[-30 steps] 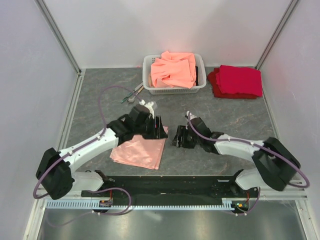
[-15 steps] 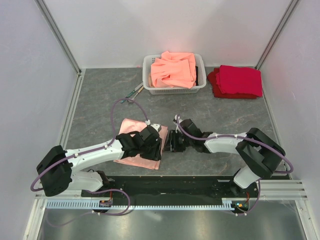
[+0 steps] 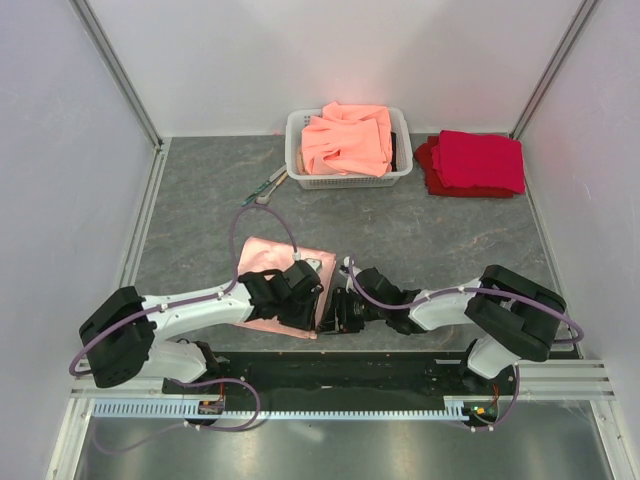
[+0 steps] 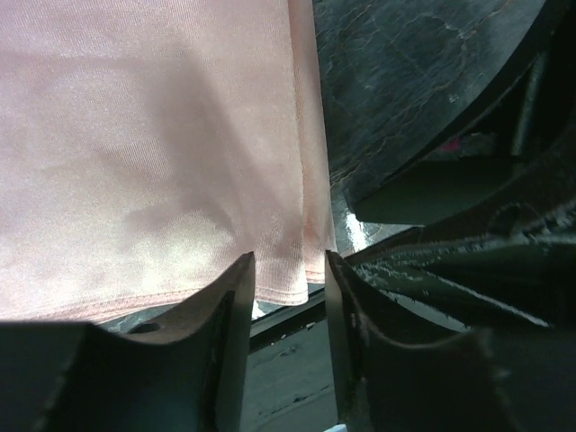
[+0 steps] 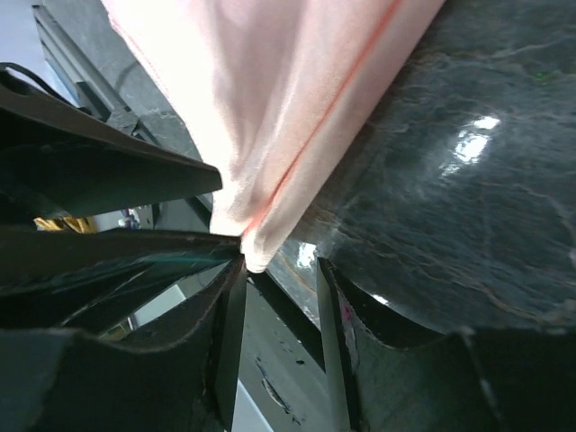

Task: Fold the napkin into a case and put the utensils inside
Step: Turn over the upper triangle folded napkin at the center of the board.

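Tabletop: left claw and right claw low at napkin corner.

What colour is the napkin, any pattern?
Pale pink napkin, plain, no pattern; the left wrist view shows it best.

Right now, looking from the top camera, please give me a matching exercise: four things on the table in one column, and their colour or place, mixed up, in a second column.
Things
1. napkin
2. basket
3. folded cloths
4. utensils

Descriptions
A. white, holding orange cloths
B. deep red, far right
C. lying just left of the basket
D. pale pink, flat at the near side

Pairs: 1-D, 2-A, 3-B, 4-C
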